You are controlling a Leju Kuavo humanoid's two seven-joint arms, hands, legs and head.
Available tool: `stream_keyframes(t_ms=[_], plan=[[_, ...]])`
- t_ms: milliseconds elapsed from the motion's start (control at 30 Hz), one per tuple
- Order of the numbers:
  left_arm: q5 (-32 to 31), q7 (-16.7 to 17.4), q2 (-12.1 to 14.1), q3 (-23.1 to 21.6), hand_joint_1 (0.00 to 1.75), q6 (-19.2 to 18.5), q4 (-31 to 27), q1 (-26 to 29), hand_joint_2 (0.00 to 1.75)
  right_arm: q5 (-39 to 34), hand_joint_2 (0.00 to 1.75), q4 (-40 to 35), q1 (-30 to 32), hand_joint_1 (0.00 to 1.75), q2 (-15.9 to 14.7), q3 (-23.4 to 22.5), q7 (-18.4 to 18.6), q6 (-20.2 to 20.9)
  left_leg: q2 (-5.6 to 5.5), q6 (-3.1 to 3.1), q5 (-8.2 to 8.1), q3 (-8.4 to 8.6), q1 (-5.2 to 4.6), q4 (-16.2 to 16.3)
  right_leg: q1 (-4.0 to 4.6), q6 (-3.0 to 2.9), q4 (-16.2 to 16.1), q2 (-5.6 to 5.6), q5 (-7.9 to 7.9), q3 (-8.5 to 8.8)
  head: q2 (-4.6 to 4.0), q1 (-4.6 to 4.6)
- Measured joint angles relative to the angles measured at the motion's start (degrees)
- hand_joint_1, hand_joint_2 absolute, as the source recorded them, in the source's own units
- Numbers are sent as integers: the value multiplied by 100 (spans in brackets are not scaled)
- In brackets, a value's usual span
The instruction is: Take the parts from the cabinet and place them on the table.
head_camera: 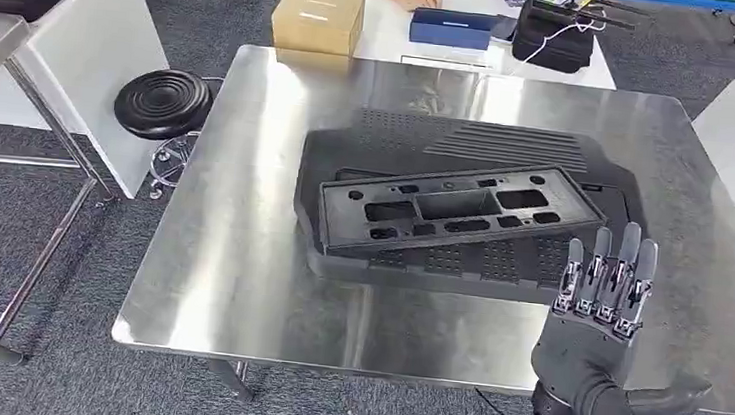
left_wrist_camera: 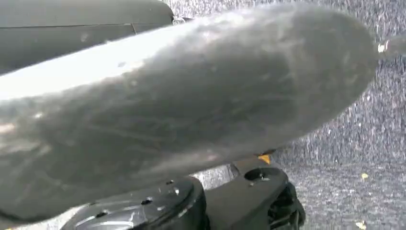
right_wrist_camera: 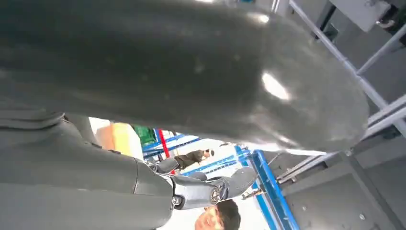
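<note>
**Parts on the table, right hand empty**

On the steel table (head_camera: 239, 257) lies the large black vented panel (head_camera: 548, 158), the black frame part (head_camera: 448, 213) stacked on it. My right hand (head_camera: 602, 323) hovers nearby, fingers extended, empty. My left hand (left_wrist_camera: 182, 110) blurs; its state I cannot tell.
</note>
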Motion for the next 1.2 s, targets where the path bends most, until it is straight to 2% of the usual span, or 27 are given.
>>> stream_keyframes(t_ms=[33, 67, 133, 167, 200, 233, 267, 300, 333, 367, 400, 467, 500, 533, 567, 733, 767, 800, 833, 867, 900, 967, 1000, 1033, 1067, 1167, 1200], plan=[[0, 0, 0, 7, 0, -2, -18, 8, 0, 7, 0, 0, -4, 0, 9, -11, 0, -4, -11, -34, 14, -5, -18, -6, 44, -61, -11, 13, 95, 63, 0, 4], [-2, 0, -5, 13, 0, -9, -15, 10, 0, 13, 0, -13, 14, 0, 22, -30, -4, -11, -11, -67, 25, 11, -31, 7, 50, -113, 13, 40, 169, -9, 0, -2], [-4, -2, -9, 17, 0, -22, -15, 9, 0, 9, 0, -15, 8, 0, 33, -63, 0, -15, -9, -149, 71, 8, -18, -15, 74, -244, 2, 41, 133, -79, 0, -9], [-4, -2, -9, 22, 0, -22, -15, 23, 0, 9, 0, -17, 14, 0, 43, -65, 0, -15, -9, -193, 98, -16, -2, -13, 44, -325, -29, 36, 188, -101, 0, 2], [-4, -4, -9, 26, 0, -22, -15, 30, 0, 2, 0, -17, 7, 0, 61, -70, 2, -13, -3, -213, -39, -60, 26, 78, -2, -380, -31, 22, 222, -121, 0, -13], [-4, -4, -9, 28, 0, -24, -15, 31, 0, -4, 0, -20, 14, 0, 77, -76, 2, -13, 15, -224, -345, -130, 27, 304, 7, -448, -30, 18, 260, -152, 0, -15], [-9, -4, -9, 31, 0, -28, -15, 34, 0, -4, 0, -20, 21, 0, 83, -79, 0, -13, 9, -243, -743, -271, 30, 772, 24, -494, -24, 10, 301, -161, 0, -15], [-9, -4, -11, 31, 0, -31, -15, 32, 0, -9, 0, -20, 25, 0, 87, -83, 2, -13, 9, -264, -1012, -410, 31, 1241, 40, -506, -16, 6, 338, -210, 0, -15], [-9, -7, -11, 33, 0, -35, -15, 32, 0, -28, 0, -20, 29, 0, 94, -90, 2, -13, 10, -278, -1184, -508, 35, 1656, 55, -505, -8, 2, 369, -261, 0, -11], [-9, -7, -13, 33, 0, -37, -15, 33, 0, -46, 0, -20, 33, 0, 101, -100, 2, -13, 11, -283, -1206, -489, 36, 1810, 63, -500, 0, 1, 398, -302, 0, -11], [-9, -7, -15, 33, 0, -37, -15, 33, 0, -68, 0, -20, 34, 0, 103, -111, 4, -13, 12, -278, -1122, -336, 36, 1692, 67, -478, 8, 2, 413, -332, 0, -11], [-9, -7, -15, 35, 0, -37, -15, 29, 0, -87, 0, -20, 34, 0, 107, -146, 9, -13, 13, -264, -749, 336, 47, 765, 61, -448, 44, 2, 433, -370, 0, -13], [-9, -7, -15, 37, 0, -37, -17, 23, 0, -101, 0, -20, 34, 0, 109, -173, 11, -13, 10, -259, -655, 712, 64, 198, 60, -435, 78, 1, 437, -379, 0, -13], [-11, -4, -22, 39, 0, -37, -15, 16, 0, -105, 0, -22, 33, 0, 109, -195, 11, -13, -13, -239, -750, 794, 33, 61, 101, -406, 96, -2, 456, -421, 0, -15], [-15, -7, -24, 42, 0, -37, -15, 20, 0, -103, 0, -22, 31, 0, 111, -208, 24, -13, -35, -184, -653, 739, 19, 91, 105, -369, 98, -2, 480, -421, 0, 13], [-20, -5, -24, 44, 0, -37, -15, 19, 0, -96, 0, -22, 31, 0, 111, -210, 26, -13, -34, -186, -654, 738, 18, 87, 106, -364, 99, -2, 484, -419, 2, 18], [-37, -2, -24, 63, 0, -37, -17, 11, 0, -66, 0, -24, 34, 0, 120, -242, 41, -15, -29, -128, -634, 671, -29, 79, 83, -257, 74, 0, 558, -454, 0, 18], [-44, -2, -28, 72, 0, -37, -22, -1, 0, 15, 0, -24, 34, 0, 120, -324, 52, -55, 11, 99, -433, 457, 3, 25, 82, -298, 641, 10, 44, -779, 0, 50], [-48, -2, -28, 74, 0, -37, -22, 1, 0, 53, 0, -22, 35, 0, 120, -354, 61, -90, 18, 113, -310, 271, -19, 29, 83, -332, 1599, 10, -439, -1096, 0, 48], [-52, -2, -31, 74, 0, -37, -22, 1, 0, 70, 0, -17, 36, 0, 118, -365, 68, -101, 27, 112, -246, 183, -28, 31, 83, -296, 1864, 10, -504, -1133, 0, 48], [-52, -2, -31, 74, 0, -37, -22, 2, 0, 90, 0, -13, 36, 0, 118, -385, 70, -105, 32, 111, -191, 114, -37, 31, 85, -243, 1847, 10, -441, -1041, 0, 50], [-63, -2, -33, 74, 0, -39, -22, 2, 0, 112, 0, -11, 35, 0, 116, -402, 74, -127, 30, 99, -76, -16, -42, 32, 100, -142, 1168, 9, -105, -522, 0, 48], [-74, -2, -33, 74, 0, -39, -22, 1, 0, 127, 0, -11, 32, 0, 116, -406, 79, -133, 25, 81, -22, -65, -43, 32, 120, -145, 639, 8, 0, -153, 0, 52], [-81, -2, -37, 74, 0, -39, -22, -3, 0, 133, 0, -11, 29, 0, 114, -413, 83, -138, 19, 54, 31, -93, -49, 38, 146, -217, 54, 7, -54, 261, 0, 48], [-85, -2, -39, 74, 0, -39, -22, -3, 0, 142, 0, -11, 24, 0, 116, -422, 92, -144, 16, 19, 81, -116, -67, 40, 183, -279, -205, 2, -107, 419, 0, 42], [-96, 2, -48, 79, 0, -39, -22, 2, 0, 149, 0, -7, 59, 0, 114, -487, 103, -186, 17, -98, 245, -92, -46, -39, 205, -387, -164, 8, -4, 264, 0, 50], [-103, 2, -42, 87, 0, -39, -22, 15, 0, 149, 0, -2, 62, 0, 118, -494, 103, -192, 15, -132, 221, -137, -47, -8, 100, -434, -216, -2, 100, 223, 0, 46]])
